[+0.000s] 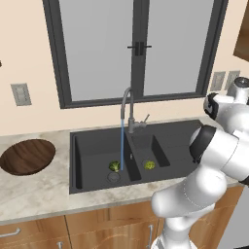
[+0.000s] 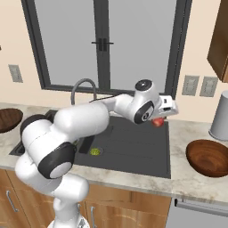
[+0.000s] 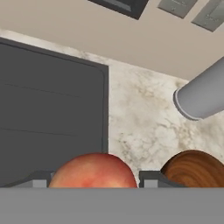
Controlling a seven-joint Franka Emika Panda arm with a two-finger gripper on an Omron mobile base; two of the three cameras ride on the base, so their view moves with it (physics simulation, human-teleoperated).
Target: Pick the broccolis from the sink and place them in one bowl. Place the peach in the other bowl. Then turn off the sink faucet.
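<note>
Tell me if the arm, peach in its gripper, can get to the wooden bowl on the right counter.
Probably yes: the gripper holds the peach above the sink's right end, and bare counter lies between it and the bowl.

The sink [image 1: 97,146] is matte black, with two basins and a flat drainboard to one side. One green broccoli [image 1: 114,166] lies in its larger basin beside the round drain, another [image 1: 149,165] in the smaller basin. The faucet [image 1: 127,109] rises behind the sink, water streaming from it. The red-orange peach [image 2: 157,121] sits above the sink's drainboard. One brown wooden bowl [image 2: 208,157] stands right of the sink, the other [image 1: 27,155] left.
</note>
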